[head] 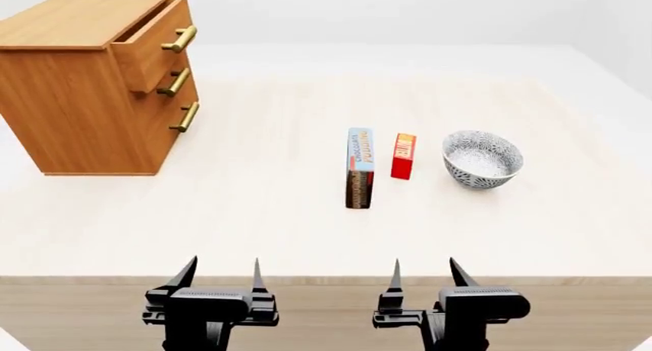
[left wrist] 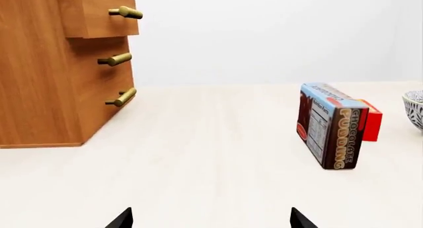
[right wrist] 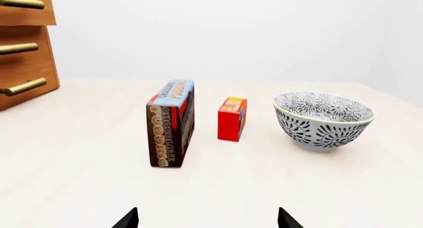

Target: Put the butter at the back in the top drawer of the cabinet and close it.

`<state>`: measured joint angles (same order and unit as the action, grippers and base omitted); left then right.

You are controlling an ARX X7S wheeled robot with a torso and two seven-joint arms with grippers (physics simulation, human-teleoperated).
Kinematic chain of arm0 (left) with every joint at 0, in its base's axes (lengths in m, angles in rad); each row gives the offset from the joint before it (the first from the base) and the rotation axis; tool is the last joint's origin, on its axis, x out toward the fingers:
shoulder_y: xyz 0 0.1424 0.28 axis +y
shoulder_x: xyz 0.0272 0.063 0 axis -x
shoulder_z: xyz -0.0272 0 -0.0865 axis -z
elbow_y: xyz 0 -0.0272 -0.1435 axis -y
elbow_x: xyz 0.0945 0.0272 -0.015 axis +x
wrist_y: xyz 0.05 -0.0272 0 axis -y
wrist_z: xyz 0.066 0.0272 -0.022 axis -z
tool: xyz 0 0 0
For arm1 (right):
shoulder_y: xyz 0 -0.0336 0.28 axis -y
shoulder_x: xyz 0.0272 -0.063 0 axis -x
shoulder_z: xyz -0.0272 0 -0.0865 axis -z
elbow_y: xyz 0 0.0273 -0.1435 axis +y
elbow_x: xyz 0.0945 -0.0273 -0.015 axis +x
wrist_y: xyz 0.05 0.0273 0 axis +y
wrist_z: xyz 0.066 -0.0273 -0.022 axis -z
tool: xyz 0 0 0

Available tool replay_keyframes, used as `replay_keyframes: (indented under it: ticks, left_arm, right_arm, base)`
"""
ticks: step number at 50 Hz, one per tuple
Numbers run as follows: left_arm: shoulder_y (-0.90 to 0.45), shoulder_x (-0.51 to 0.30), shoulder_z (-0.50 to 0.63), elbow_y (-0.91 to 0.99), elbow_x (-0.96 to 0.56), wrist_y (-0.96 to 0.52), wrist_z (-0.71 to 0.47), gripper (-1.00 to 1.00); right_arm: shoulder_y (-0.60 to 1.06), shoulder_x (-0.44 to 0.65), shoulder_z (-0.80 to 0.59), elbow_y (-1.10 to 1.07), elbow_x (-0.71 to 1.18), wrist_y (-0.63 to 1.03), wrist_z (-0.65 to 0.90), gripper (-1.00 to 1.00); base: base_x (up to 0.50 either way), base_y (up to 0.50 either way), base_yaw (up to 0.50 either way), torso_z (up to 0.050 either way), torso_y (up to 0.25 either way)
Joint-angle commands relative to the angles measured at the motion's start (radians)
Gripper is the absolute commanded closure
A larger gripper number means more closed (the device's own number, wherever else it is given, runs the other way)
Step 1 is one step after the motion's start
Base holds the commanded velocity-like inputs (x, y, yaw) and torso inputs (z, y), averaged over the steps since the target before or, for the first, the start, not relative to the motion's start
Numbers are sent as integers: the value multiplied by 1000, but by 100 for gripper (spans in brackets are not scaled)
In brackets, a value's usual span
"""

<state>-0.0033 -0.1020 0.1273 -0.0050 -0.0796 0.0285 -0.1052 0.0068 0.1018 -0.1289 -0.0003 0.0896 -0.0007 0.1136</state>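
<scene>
The small red butter box (head: pixel 404 156) stood mid-frame, untouched; our right end effector (head: pixel 423 273) and left end effector (head: pixel 224 271) hung apart. Grasping, we judged, came next; the wooden top drawer (head: pixel 158 42) stood ajar, upper left.

A blue-and-brown Chocolate Pudding box (head: pixel 359 168) stands on edge at the centre of a pale wooden table (head: pixel 255 214), with a patterned grey-and-white bowl (head: pixel 482 159) upright well apart from it at 3 o'clock.
</scene>
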Motion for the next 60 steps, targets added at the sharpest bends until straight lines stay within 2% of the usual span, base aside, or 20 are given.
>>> replay_keyframes:
  ticks: [1, 5, 15, 33, 37, 39, 45, 48, 53, 60]
  left_arm:
    - [-1, -11, 9, 0, -21, 2, -10, -100]
    - [1, -14, 10, 8, -30, -3, -15, -100]
    - [1, -21, 21, 3, -36, 8, -24, -100]
    - [-3, -32, 33, 0, -47, 10, -45, -100]
    - [-5, -33, 12, 20, -92, 0, -43, -100]
    - [4, -50, 8, 84, -106, -63, -50, -100]
    - [63, -127, 0, 480, -98, -315, -119, -100]
    - [92, -154, -1, 625, -88, -394, -144, -100]
    - [128, -181, 17, 747, -40, -439, -174, -100]
    - [153, -191, 7, 797, -62, -452, -174, -100]
  right_arm:
    - [-2, 12, -14, -2, 14, -11, 9, -100]
    - [-4, 18, -24, -5, 7, -14, 13, -100]
    - [-4, 26, -34, -6, 11, -18, 21, -100]
    - [-5, 36, -42, -5, 36, -35, 30, -100]
    - [-9, 40, -37, -24, 52, -45, 29, -100]
    - [-22, 51, -38, -91, 40, -5, 47, -100]
    - [-81, 88, -18, -451, 39, 220, 121, -100]
    - [-106, 105, -6, -584, 45, 292, 145, -100]
    - [-131, 118, 10, -702, 72, 359, 166, -100]
    - [-145, 122, 8, -798, 105, 412, 172, -100]
  base:
    - [0, 0, 0, 0, 0]
    - [0, 0, 0, 0, 0]
    - [0, 500, 0, 0, 0]
    - [0, 0, 0, 0, 0]
    - [0, 0, 0, 0, 0]
    - [0, 0, 0, 0, 0]
    - [0, 0, 0, 0, 0]
    - [0, 0, 0, 0, 0]
    - [0, 0, 0, 0, 0]
    - [217, 0, 0, 0, 0]
